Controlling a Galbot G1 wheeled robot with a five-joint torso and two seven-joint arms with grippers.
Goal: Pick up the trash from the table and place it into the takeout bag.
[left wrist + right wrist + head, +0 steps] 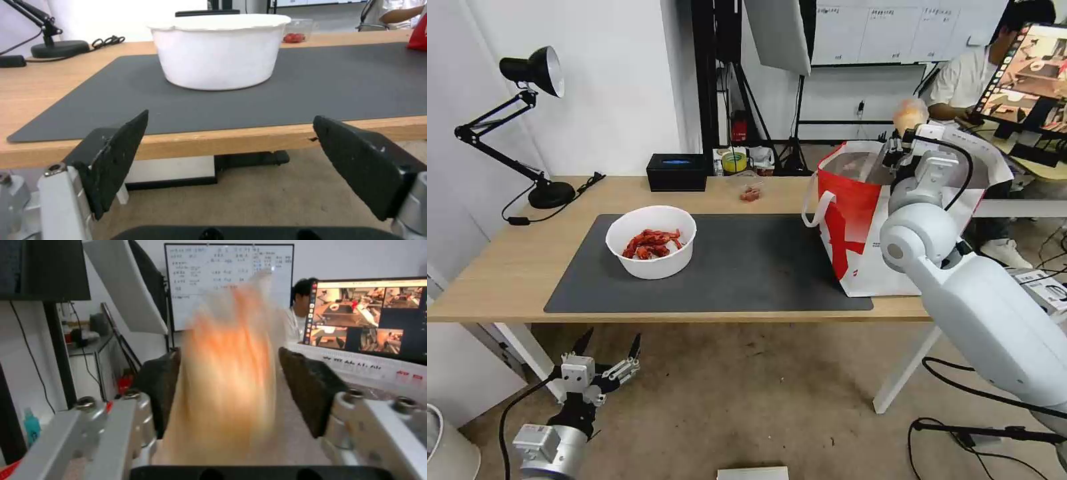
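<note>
**Above the bag's open mouth, the right gripper and its beige lump**

Under the right arm and well ahead of the left one lies the table [507, 273], a long light-wood top with a dark grey mat [747, 267] across its middle. At the table's right end, directly below the raised right gripper [899, 148], stands the takeout bag [860, 220], white with a red side panel, its mouth open upward and a white loop handle hanging toward the mat.

The right gripper [227, 386] is over that opening, at the bag's far rim. Between its two dark pads [311, 390] sits the beige onion-like lump [231, 383], orange-tinted and blurred; the left pad touches it, while a thin gap shows at the right pad, so I cannot tell whether the grip is closed on it. In the head view the lump [910, 113] shows just above the fingers.

The left gripper [608, 347] is held in front of the table's near edge, well apart from everything on it, its fingers [120, 153] spread wide and holding nothing. Straight ahead of it, on the mat, stands the white round bowl [651, 241] with red crayfish shells inside. Beyond the bowl, a black rectangular box [677, 172] and a small clear container [751, 190] with reddish bits rest on bare wood.
</note>
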